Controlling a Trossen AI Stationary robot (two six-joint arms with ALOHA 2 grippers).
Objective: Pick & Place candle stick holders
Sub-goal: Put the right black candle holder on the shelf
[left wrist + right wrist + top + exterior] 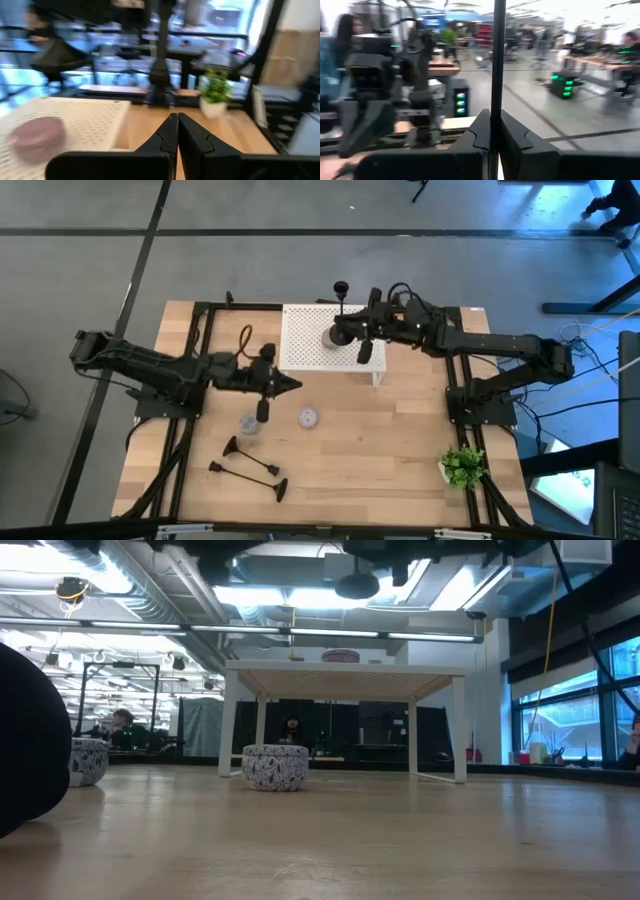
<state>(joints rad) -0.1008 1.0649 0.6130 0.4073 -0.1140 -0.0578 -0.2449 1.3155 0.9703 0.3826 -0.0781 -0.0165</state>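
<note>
The right gripper (pixel 492 132) pinches the thin stem of a slim black metal candle stick holder (pixel 341 305), held upright above the white perforated raised shelf (pixel 305 345); the holder's round end shows past the shelf's far edge. The left gripper (pixel 177 131), fingers pressed together on nothing, hovers beside the shelf's near-left corner. Two more black holders (pixel 250 462) lie flat on the light wooden table (pixel 390 450) nearer the front, beside two small patterned round tins (pixel 308 417). No writing is legible.

Even overhead light, soft shadows; wrist views motion-blurred; low view glare from ceiling lamps.
</note>
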